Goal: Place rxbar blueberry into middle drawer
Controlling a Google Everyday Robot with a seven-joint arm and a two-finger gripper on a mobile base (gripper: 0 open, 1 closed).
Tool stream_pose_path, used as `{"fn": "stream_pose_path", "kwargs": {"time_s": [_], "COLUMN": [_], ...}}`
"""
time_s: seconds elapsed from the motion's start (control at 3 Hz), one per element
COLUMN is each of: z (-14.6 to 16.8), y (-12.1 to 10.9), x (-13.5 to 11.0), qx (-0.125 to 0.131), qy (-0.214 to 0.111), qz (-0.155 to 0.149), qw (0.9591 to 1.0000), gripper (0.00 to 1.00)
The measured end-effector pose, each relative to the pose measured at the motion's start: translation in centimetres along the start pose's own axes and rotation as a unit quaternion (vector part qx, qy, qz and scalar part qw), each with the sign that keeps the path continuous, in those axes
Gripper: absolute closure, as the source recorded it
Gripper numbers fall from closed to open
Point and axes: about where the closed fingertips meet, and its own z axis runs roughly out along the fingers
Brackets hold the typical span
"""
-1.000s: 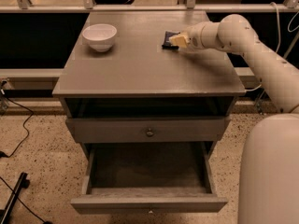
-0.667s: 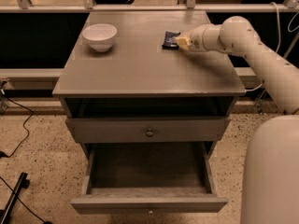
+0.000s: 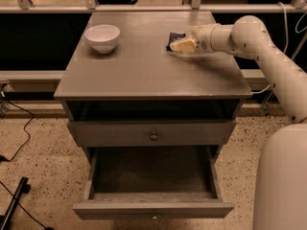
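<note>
Dim warm light catches pincer (image 3: 182,44) over tabletop's (image 3: 144,68) right.

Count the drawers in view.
2. The knobbed drawer is shut, below an open slot. The middle drawer under it is pulled open. Any lower drawer would be out of view. The gripper is at the bar on the tabletop, right rear.

No readable text anywhere; bar (image 3: 173,37) wrapper shows nothing legible. Hand (image 3: 183,45) at bar, over right rear part of desk (image 3: 144,68).
</note>
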Motion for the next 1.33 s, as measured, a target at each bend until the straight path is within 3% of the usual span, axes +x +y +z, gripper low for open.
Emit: {"fn": "stream_pose_path", "kwargs": {"time_s": [0.33, 1.0, 1.33], "z": [0.1, 0.6, 0.5], "y": [0.8, 2.0, 1.9], "x": [-0.7, 0.3, 0.9], "qx": [-0.023, -0.056, -0.06], "qy": [-0.005, 0.054, 0.065], "qz": [-0.024, -0.098, -0.114], "qw": [0.9994, 0.9921, 0.9896], "gripper": [0.24, 0.62, 0.73]}}
